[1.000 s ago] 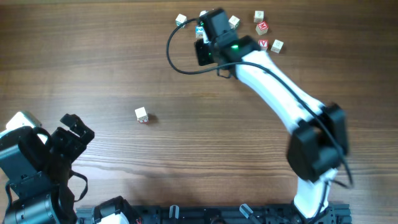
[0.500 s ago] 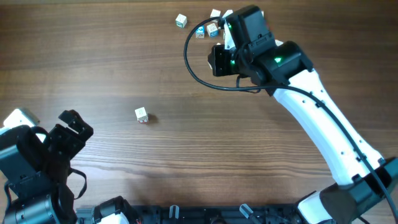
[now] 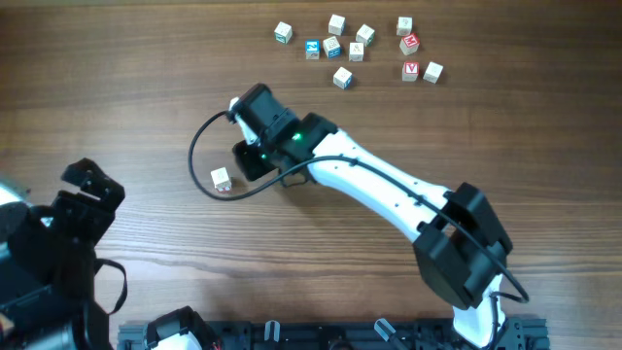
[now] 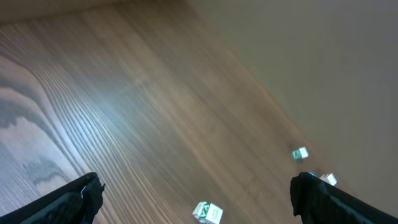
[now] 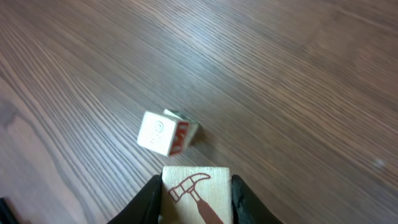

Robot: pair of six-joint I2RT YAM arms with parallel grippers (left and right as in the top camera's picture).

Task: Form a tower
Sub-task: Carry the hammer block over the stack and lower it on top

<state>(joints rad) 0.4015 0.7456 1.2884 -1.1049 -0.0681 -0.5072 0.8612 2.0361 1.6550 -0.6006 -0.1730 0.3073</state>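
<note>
The tower [image 3: 221, 179] stands on the surface [image 3: 117, 78] well apart from the cluster of loose cubes [image 3: 356, 51], cream top up, red-marked side facing away from the cluster; its height cannot be told; the right pincer [image 5: 194, 198], between them and near the tower, clamps a hammer-marked cube [image 5: 196, 183]; the left pincer [image 4: 196, 193] gapes wide and empty, farthest from the cluster.

We see a brown wood-grain table [image 3: 117, 87], a cream cube [image 5: 163, 134] at centre with 1 red-marked side, and a pale cube [image 5: 196, 190] at the bottom edge bearing a red-brown hammer picture.
</note>
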